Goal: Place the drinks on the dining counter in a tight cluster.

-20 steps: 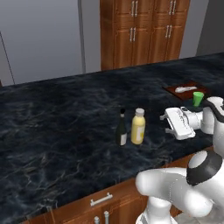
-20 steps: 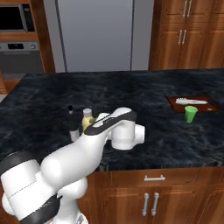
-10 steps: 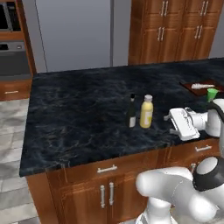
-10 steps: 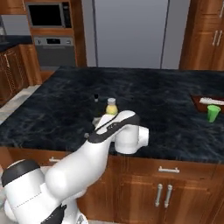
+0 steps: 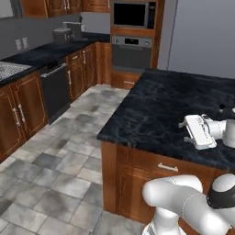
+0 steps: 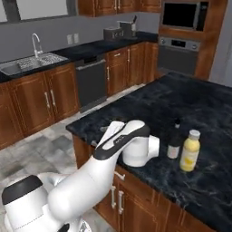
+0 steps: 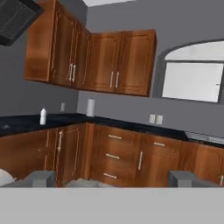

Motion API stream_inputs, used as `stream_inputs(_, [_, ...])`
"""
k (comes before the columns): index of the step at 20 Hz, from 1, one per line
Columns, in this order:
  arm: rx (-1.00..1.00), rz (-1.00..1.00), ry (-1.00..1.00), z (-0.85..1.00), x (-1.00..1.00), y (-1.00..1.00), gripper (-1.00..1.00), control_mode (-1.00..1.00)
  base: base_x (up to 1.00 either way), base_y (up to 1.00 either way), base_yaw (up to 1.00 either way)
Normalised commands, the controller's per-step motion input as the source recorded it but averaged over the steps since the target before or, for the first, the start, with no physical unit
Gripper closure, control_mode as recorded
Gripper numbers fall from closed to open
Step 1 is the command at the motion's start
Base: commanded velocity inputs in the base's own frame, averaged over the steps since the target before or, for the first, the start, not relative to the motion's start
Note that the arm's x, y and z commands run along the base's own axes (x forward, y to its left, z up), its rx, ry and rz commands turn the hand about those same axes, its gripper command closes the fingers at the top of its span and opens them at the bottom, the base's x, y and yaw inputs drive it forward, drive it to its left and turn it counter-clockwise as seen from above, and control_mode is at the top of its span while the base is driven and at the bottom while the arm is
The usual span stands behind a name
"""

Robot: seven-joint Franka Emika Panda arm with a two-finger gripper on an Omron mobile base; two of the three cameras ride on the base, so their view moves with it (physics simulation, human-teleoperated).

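**Fetching the third drink**

We are carrying the claw (image 5: 198, 131) empty, jaws spread wide, above the near edge of the dining bench (image 6: 199, 108). On that bench the wine bottle (image 6: 174, 139) and the juice bottle (image 6: 190, 151) are standing just beside each other, upright, near the arm's wrist. The small white bottle (image 7: 43, 117) is sitting on the far wall bench, below the upper cabinets, well apart from the claw. By our judgement, doing this step well means approaching that bench squarely, keeping the jaws wide, and lining them up on the bottle's body before closing.
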Motion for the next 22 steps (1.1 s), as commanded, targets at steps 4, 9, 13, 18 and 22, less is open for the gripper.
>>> stream_inputs(4, [0.00, 0.00, 0.00, 0.00, 0.00, 0.00, -1.00, 1.00, -0.06, 0.12, 1.00])
stream_inputs(9, [0.00, 0.00, 0.00, 0.00, 0.00, 0.00, -1.00, 1.00, -0.04, 0.12, 1.00])
stream_inputs(13, [0.00, 0.00, 0.00, 0.00, 0.00, 0.00, -1.00, 1.00, 0.00, 0.12, 1.00])
stream_inputs(18, [0.00, 0.00, 0.00, 0.00, 0.00, 0.00, -1.00, 1.00, 0.26, 0.16, 0.76])
stream_inputs(22, [0.00, 0.00, 0.00, 0.00, 0.00, 0.00, -1.00, 1.00, 0.82, 0.17, 0.26])
